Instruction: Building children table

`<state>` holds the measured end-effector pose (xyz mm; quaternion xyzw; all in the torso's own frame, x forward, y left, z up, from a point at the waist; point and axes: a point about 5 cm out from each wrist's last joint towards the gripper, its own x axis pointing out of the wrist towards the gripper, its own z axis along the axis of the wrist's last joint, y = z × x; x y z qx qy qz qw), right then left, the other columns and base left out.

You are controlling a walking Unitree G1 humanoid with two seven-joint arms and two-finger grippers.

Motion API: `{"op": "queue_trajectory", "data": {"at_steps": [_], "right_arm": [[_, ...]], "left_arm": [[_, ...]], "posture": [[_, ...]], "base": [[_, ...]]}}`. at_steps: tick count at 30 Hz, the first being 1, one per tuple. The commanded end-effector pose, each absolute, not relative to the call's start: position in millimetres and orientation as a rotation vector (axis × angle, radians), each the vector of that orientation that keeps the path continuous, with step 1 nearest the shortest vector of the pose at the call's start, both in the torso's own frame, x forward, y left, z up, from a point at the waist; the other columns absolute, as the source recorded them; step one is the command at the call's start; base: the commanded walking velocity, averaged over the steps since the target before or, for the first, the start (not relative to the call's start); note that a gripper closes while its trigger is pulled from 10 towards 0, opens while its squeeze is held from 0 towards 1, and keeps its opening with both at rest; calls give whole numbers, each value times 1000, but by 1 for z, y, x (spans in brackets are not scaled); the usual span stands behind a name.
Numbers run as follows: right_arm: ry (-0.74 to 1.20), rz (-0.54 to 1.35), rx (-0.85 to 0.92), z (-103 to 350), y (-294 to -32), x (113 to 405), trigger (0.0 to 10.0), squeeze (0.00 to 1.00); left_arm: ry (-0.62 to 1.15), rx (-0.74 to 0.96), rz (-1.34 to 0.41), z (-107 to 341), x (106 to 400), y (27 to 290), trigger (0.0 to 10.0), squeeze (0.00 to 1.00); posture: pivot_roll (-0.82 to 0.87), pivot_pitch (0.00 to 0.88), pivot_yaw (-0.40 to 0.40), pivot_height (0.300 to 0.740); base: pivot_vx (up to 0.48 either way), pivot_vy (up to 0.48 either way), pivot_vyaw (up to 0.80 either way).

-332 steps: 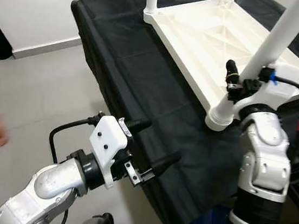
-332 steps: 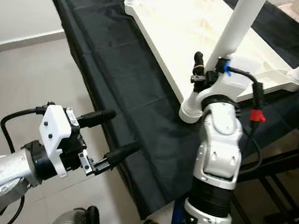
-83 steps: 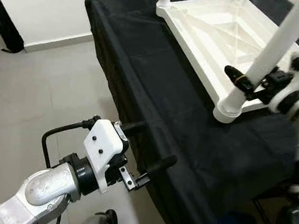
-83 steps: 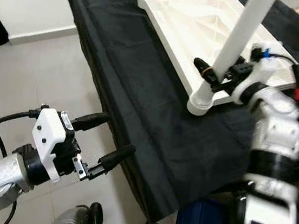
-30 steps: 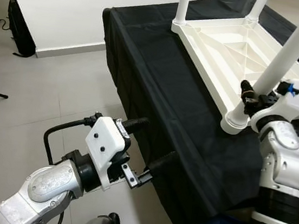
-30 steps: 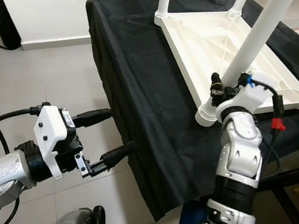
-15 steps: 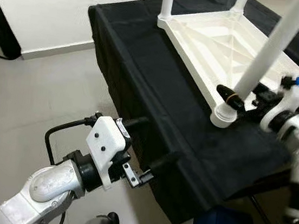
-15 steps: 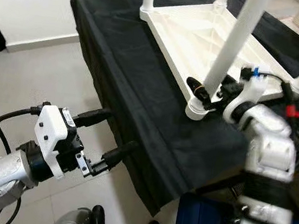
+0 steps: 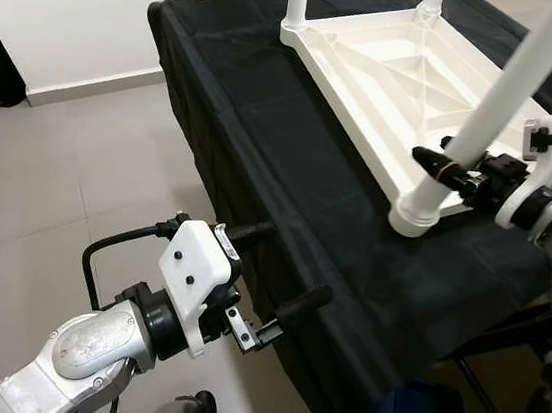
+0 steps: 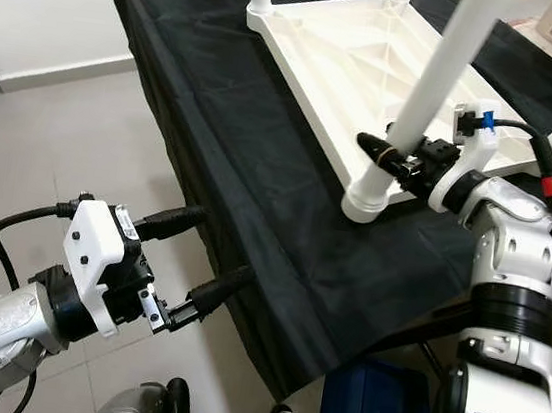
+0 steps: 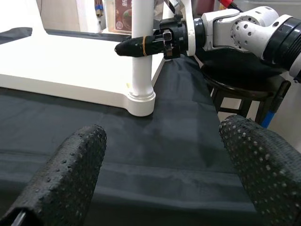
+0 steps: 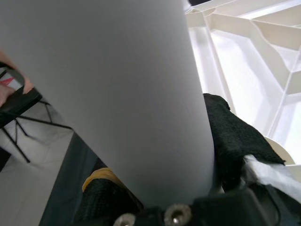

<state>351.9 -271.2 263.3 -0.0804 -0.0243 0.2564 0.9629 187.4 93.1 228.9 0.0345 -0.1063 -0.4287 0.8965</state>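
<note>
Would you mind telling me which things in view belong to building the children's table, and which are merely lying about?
Belonging to the job:
- white table top, upside down on the black cloth
- white table leg, standing in the near corner socket
- right gripper, jaws closed around that leg

Lying about:
- black cloth covering the workbench
- left gripper, open, idle beside the cloth's edge

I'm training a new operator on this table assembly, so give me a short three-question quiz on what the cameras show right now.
1. True or false: the white table lies upside down on the black cloth.
2. Which tool grips a table leg? A) left B) right C) neither
3. Fill in: the left tool hangs open beside the cloth's ____ edge, holding nothing.

Key
1. True: its legs point up.
2. B: the right tool clamps the near-corner leg just above its socket.
3. Left.
</note>
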Motion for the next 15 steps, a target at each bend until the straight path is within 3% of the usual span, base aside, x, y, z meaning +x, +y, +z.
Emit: {"op": "queue_trajectory", "data": {"at_steps": [1, 3, 4, 6, 8, 9, 10, 13, 15], "right_arm": [[-49, 427, -178, 264, -280, 353, 0, 0], [-24, 208, -186, 259, -289, 358, 0, 0], [-24, 208, -186, 259, -289, 358, 0, 0], [11, -144, -140, 250, -300, 357, 0, 0], [11, -144, -140, 250, -300, 357, 0, 0], [25, -276, -77, 240, -296, 350, 0, 0], [25, -276, -77, 240, -296, 350, 0, 0], [60, -279, 31, 203, -225, 334, 0, 0], [54, -245, 32, 200, -213, 334, 0, 0]], "left_arm": [[-217, 84, -894, 229, 184, 93, 10000, 0], [-215, 82, -895, 229, 184, 93, 10000, 0], [-215, 82, -895, 229, 184, 93, 10000, 0], [-213, 80, -897, 228, 184, 93, 10000, 0], [-213, 80, -897, 228, 184, 93, 10000, 0], [-214, 78, -895, 228, 184, 93, 10000, 0], [-214, 78, -895, 228, 184, 93, 10000, 0], [-223, 74, -902, 228, 187, 90, 10000, 0], [-224, 73, -905, 229, 187, 89, 10000, 0]], "posture": [[38, 235, -31, 740], [33, 236, -35, 740], [33, 236, -35, 740], [31, 234, -35, 740], [31, 234, -35, 740], [29, 231, -37, 740], [29, 231, -37, 740], [25, 221, -17, 740], [25, 221, -17, 740]], "base": [[0, 0, 0], [0, 0, 0], [0, 0, 0], [0, 0, 0], [0, 0, 0], [0, 0, 0], [0, 0, 0], [0, 0, 0], [0, 0, 0]]}}
